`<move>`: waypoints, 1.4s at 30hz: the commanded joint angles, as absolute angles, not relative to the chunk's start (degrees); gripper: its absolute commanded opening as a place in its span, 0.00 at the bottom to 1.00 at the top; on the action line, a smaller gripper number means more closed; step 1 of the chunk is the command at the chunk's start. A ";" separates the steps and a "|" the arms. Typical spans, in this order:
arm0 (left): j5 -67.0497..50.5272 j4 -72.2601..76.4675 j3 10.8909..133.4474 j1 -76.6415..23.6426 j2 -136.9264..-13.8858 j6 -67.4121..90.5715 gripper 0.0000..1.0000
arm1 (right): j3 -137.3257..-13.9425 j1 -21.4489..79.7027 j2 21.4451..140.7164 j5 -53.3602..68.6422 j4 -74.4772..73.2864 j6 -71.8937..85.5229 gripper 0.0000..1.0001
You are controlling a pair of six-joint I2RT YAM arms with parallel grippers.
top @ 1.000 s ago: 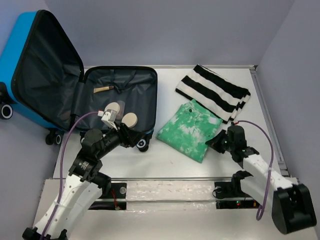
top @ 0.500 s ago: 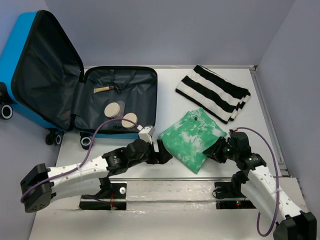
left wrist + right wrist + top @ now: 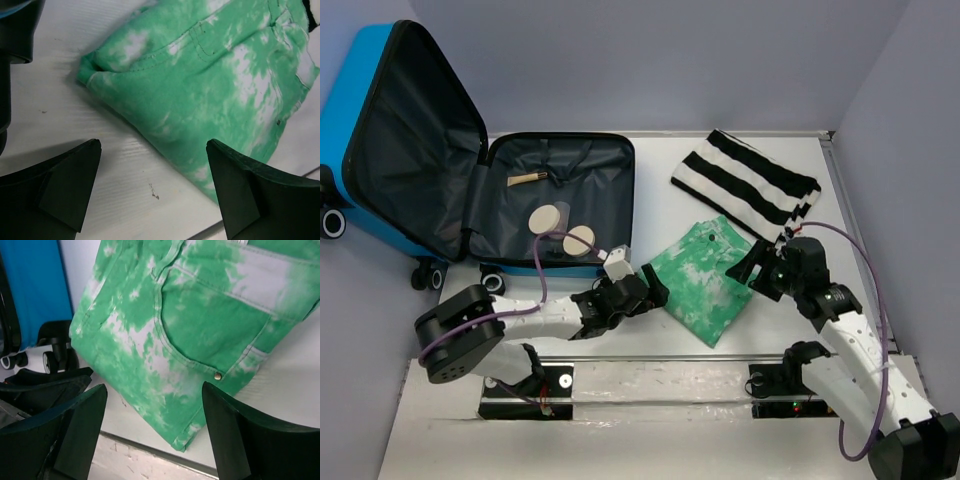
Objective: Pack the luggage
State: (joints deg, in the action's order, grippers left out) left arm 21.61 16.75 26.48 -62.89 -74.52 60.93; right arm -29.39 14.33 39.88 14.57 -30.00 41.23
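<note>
Left gripper [image 3: 152, 145], right gripper [image 3: 154, 386] spread | luggage [image 3: 592, 165] (lid up): two discs [image 3: 548, 218], stick [image 3: 527, 179]

The luggage [image 3: 342, 110] has a smooth blue plastic shell and dark cloth lining [image 3: 575, 180]. The green trousers [image 3: 200, 315] are stitched cloth with a metal rivet [image 3: 217, 375]; the table [image 3: 125, 185] looks matt, finely ridged.

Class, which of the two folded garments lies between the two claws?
The green tie-dye garment, flanked by the left claw and right claw; the black-and-white striped garment lies farther back.
</note>
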 commanded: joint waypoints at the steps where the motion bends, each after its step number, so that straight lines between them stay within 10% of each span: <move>1: 29.53 20.74 30.32 -63.02 -80.14 64.07 0.98 | -34.27 14.77 42.87 7.13 -26.19 37.18 0.84; 13: 37.26 19.87 35.06 -63.90 -90.52 67.41 0.80 | -45.26 14.77 67.39 -5.44 -18.63 26.46 0.84; 23: 42.71 12.33 39.80 -63.90 -92.99 60.57 0.06 | -48.08 11.95 84.11 -2.80 -15.12 25.13 1.00; 42: 40.52 13.44 41.22 -61.79 -91.58 45.62 0.06 | -48.53 10.90 90.35 9.30 -15.93 22.32 1.00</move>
State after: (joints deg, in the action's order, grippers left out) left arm 37.56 12.99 40.42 -62.48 -92.71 49.82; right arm -48.60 11.64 87.26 -0.01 -18.74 24.56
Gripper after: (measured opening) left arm 0.124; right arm 0.995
